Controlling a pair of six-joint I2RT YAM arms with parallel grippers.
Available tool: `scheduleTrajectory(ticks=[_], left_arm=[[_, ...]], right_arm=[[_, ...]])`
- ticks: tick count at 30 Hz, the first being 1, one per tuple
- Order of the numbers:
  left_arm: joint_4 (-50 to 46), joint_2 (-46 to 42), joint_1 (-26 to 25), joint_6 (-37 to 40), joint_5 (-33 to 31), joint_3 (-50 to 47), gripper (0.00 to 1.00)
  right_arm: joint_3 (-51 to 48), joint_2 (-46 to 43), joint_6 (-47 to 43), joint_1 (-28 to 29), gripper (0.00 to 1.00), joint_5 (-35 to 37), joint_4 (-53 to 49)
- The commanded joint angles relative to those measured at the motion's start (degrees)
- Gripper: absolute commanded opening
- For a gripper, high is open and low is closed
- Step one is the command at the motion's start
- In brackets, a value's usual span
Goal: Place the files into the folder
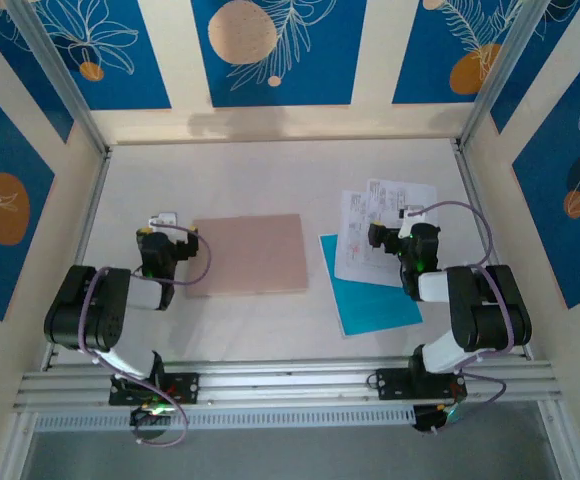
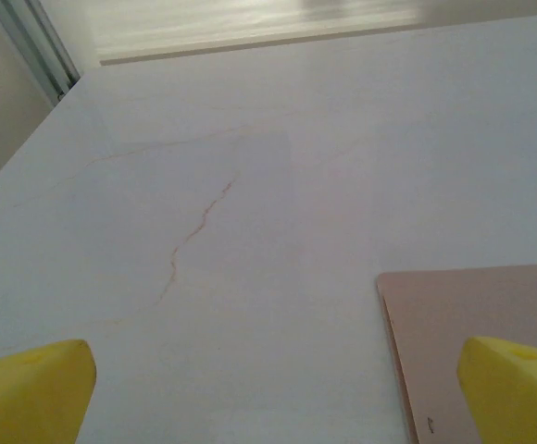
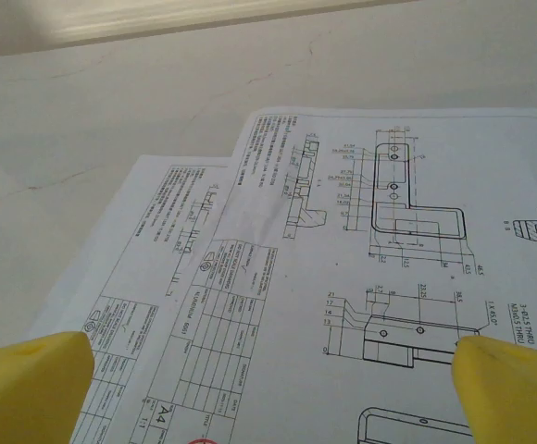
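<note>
From above, we see both arms folded low. The left gripper (image 1: 160, 228) sits just left of the flat pinkish-tan card folder (image 1: 250, 254). The right gripper (image 1: 395, 228) is right of the folder, over white printed paper sheets (image 1: 358, 250) overlapping a teal-blue sheet (image 1: 375, 295).

In the left wrist view, the jaws stand apart and the folder's corner lies by one of them.

In the right wrist view, the jaws are spread above technical drawings marked "A4".

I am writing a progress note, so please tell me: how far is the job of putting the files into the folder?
Done: nothing visible; the folder lies flat with no sheet on it. In hand: the right gripper, open, hovers over the white sheets; the left gripper, open, is at the folder's left edge. Left: the white sheets and the teal sheet, right of the folder, must all go in.
</note>
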Motion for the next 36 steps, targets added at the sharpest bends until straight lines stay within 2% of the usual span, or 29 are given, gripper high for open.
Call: scheduleTrajectory(ticks=[1, 24, 26, 28, 31, 34, 35, 36], left_arm=[[1.3, -0.5, 0.2, -0.7, 0.8, -0.2, 1.00], [1.2, -0.6, 0.2, -0.6, 0.8, 0.0, 1.00], [3.1, -0.7, -0.1, -0.8, -1.4, -1.0, 1.00], [5.1, -1.6, -0.8, -0.7, -3.7, -2.4, 1.00], [8.0, -2.4, -4.7, 3.3, -6.1, -3.6, 1.00], [13.8, -2.2, -5.8, 4.8, -7.1, -6.5, 1.00], [14.0, -2.9, -6.8, 5.4, -10.5, -6.5, 1.00], [12.0, -4.5, -8.7, 5.3, -18.4, -5.8, 1.00]], right_arm=[[1.1, 0.0, -0.6, 0.0, 0.99, 0.8, 1.0], [1.1, 0.0, -0.6, 0.1, 0.99, 0.9, 1.1], [0.6, -0.5, -0.7, 0.1, 0.99, 1.0, 1.5], [1.2, -3.7, -0.9, 1.0, 0.99, 3.7, -2.0], [3.8, -10.7, -2.6, 4.1, 0.99, 9.2, -11.1], [7.5, -18.3, -2.2, 6.4, 0.99, 10.4, -16.1], [11.2, -20.2, -0.3, 7.1, 0.99, 11.3, -21.4], [15.6, -20.9, 3.0, 7.5, 0.99, 13.0, -28.3]])
